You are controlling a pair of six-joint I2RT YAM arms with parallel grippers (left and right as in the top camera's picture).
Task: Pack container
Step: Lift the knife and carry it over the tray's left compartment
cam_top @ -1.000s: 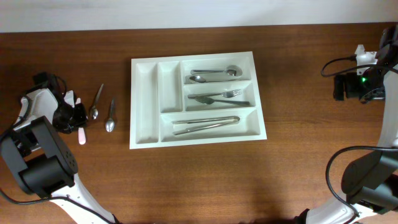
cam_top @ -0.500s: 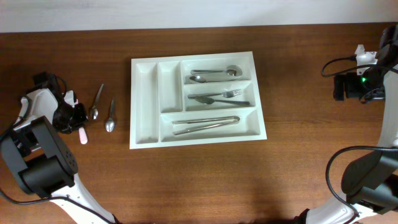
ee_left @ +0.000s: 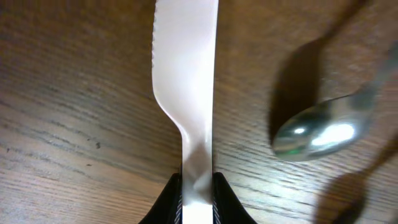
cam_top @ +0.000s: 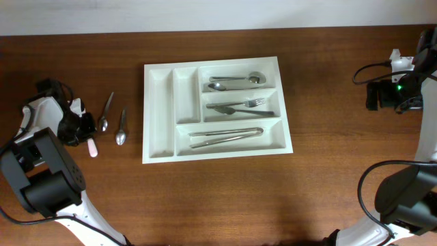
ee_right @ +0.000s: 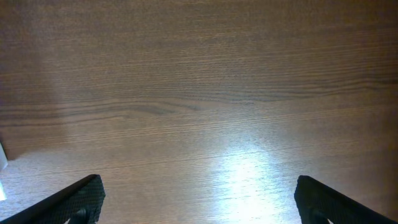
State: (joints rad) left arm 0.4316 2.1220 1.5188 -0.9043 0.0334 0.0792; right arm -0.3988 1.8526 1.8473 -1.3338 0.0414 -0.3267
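1. Gripping comes first: the left hand (ee_left: 198,200) sits at the far left of the desk (cam_top: 218,198), its fingers (ee_left: 172,198) pressed against both sides of the knife (ee_left: 185,74) at the narrow handle. It looks clamped on, though the knife lies flat on the wood.
2. Make sure the pinch is firm before lifting. The handle is thin and smooth, and I judge it could twist between the pads.
3. Lift straight up. A spoon (ee_left: 317,137) lies just beside the blade and a second spoon (cam_top: 121,130) is near it, so a sideways drag would likely knock them.
4. Carry it right to the tray (cam_top: 158,102), which sits mid-desk, well apart from the hand. Its three long compartments already hold metal cutlery, while the two narrow upright ones on its left show bare.
5. Choose the slot by length and kind. The lowest long compartment seems to hold a pair of metal tongs, but I cannot tell for certain; the upright slots are nearer and free.
6. Line the knife up with the chosen compartment and go low before letting go, so it drops flat inside and does not rest on a divider.
7. The right hand (ee_right: 199,200) hangs over bare wood at the far right with its fingers spread wide and holding nothing — leave it there.
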